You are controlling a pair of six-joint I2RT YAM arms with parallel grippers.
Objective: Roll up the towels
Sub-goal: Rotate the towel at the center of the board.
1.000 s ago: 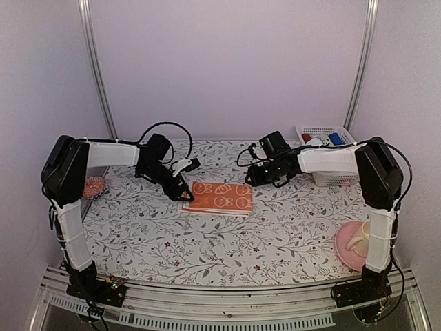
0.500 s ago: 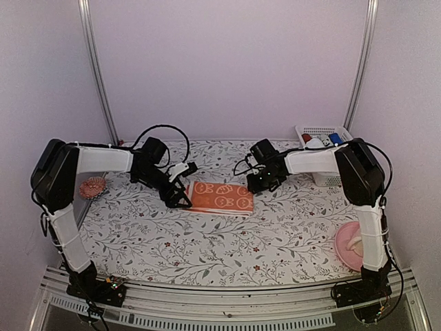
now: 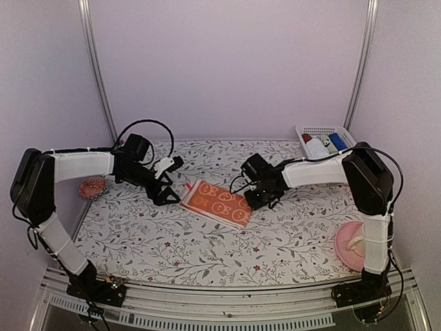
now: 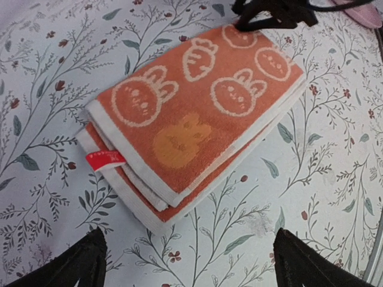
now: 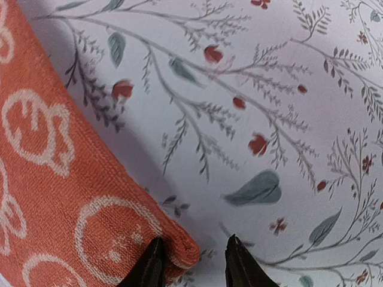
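Floral table cover (image 3: 207, 241) carries the folded orange towel (image 3: 217, 202) at mid-table, long axis diagonal. Left gripper (image 3: 164, 194), fully spread and empty, faces its tagged short end; right gripper (image 5: 192, 266) straddles the opposite corner, jaws narrowed, grip unconfirmed.

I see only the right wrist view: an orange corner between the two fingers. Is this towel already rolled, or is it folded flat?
Observer: Folded flat, not rolled. The left wrist view shows the towel lying in several layers.
Operator: Which end is at my fingers?
Observer: The end without the label. A small red tag sticks out at the opposite end.
Operator: Where is the left gripper?
Observer: The left gripper is open beside the tag end, apart from the cloth.
Operator: Is anything else near?
Observer: A white basket stands in the far right corner, away from the towel.
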